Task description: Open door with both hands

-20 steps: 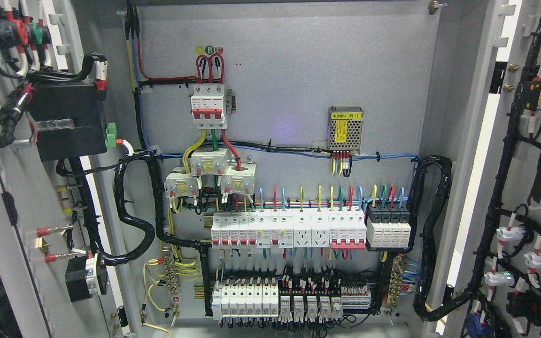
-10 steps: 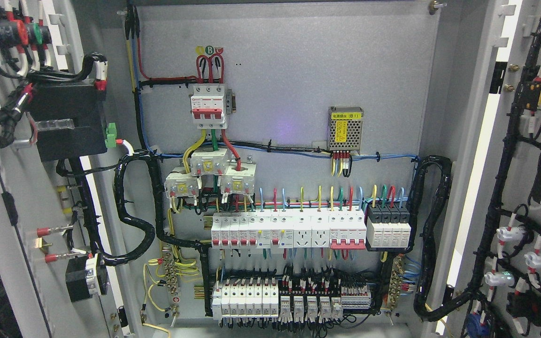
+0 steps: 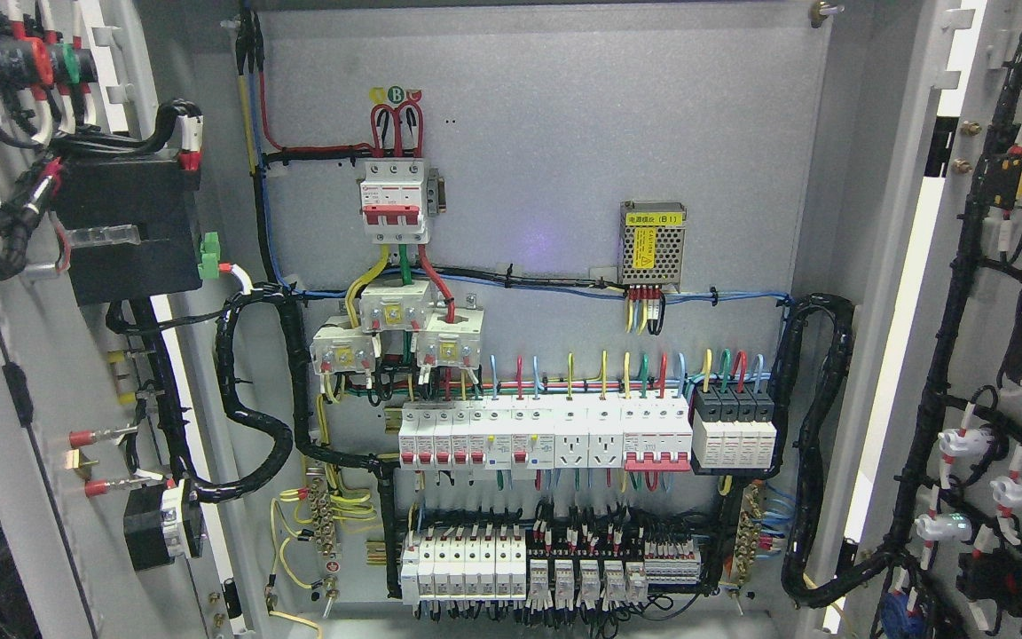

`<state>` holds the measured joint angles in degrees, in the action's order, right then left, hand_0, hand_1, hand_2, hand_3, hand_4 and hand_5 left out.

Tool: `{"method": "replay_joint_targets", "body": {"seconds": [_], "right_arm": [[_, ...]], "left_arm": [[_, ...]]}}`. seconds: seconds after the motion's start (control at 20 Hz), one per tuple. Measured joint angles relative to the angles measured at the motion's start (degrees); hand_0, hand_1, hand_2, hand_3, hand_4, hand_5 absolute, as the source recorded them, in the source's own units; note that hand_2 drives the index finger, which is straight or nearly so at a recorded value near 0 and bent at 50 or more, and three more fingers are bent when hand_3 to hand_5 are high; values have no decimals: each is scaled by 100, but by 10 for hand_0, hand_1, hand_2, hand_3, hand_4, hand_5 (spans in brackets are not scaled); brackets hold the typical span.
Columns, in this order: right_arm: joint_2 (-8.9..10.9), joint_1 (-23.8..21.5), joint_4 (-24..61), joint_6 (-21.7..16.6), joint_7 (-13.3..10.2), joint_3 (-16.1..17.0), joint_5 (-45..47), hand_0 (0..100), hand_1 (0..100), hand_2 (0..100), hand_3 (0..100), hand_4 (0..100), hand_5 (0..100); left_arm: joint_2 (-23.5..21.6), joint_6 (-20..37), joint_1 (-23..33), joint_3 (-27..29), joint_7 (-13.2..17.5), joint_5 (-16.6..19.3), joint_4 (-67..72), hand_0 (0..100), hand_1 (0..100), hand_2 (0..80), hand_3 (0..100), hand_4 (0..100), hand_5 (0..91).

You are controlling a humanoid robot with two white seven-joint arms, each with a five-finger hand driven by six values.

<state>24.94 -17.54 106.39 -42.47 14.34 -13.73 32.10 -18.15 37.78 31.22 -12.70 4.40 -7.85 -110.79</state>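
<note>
Nowhere on my screen do I see the robot's hands, so I cannot tell if the fingers are released, clenched or grasping something, and I cannot judge which hand is nearer. Both doors already stand wide open: the grey metal left door [image 3: 41,373] with black wired modules at the left edge, the grey metal right door [image 3: 999,355] with black cable bundles at the right edge, their long axes vertical. Between them the grey back panel [image 3: 564,133] with white breakers [image 3: 546,435] is fully exposed. I judge the opening nearly finished.
</note>
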Motion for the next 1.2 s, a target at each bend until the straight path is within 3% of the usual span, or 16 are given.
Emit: {"method": "replay_joint_targets", "body": {"seconds": [0.4, 1.2], "right_arm": [[103, 14, 10, -237, -52, 252, 175, 0, 0, 0, 0, 0, 0], [512, -60, -160, -258, -21, 476, 805, 0, 0, 0, 0, 0, 0]], "left_arm": [[-19, 568, -288, 158, 1, -4, -226, 0, 0, 0, 0, 32, 0], [71, 621, -894, 364, -216, -28, -376, 0, 0, 0, 0, 32, 0]]}}
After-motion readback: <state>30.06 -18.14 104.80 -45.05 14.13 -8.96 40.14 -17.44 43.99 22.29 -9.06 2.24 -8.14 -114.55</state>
